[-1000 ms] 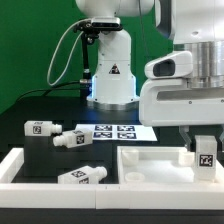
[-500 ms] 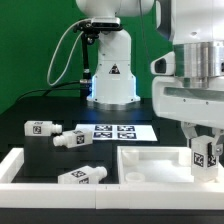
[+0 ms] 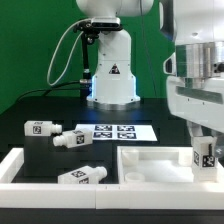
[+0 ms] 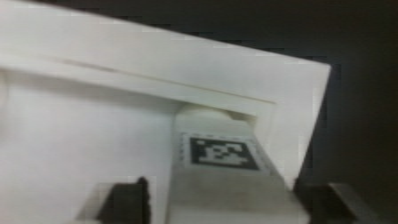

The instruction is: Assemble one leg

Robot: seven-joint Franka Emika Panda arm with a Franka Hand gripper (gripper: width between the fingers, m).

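My gripper [image 3: 205, 148] is at the exterior view's right, shut on a small white leg [image 3: 207, 157] with a square black-and-white tag. It holds the leg upright over the right corner of the large white panel [image 3: 150, 166]. In the wrist view the leg [image 4: 222, 150] stands between the two dark fingers of my gripper [image 4: 226, 205], over the panel's raised corner [image 4: 160, 70]. I cannot tell whether the leg's lower end touches the panel.
Three more tagged legs lie loose: one at the left [image 3: 40, 127], one beside it [image 3: 72, 138], one nearer the front [image 3: 82, 176]. The marker board [image 3: 115, 130] lies before the robot base [image 3: 110, 80]. White border rails run along the left [image 3: 10, 168] and front [image 3: 100, 203].
The gripper with the leg has turned in place. The loose legs and panel have not moved.
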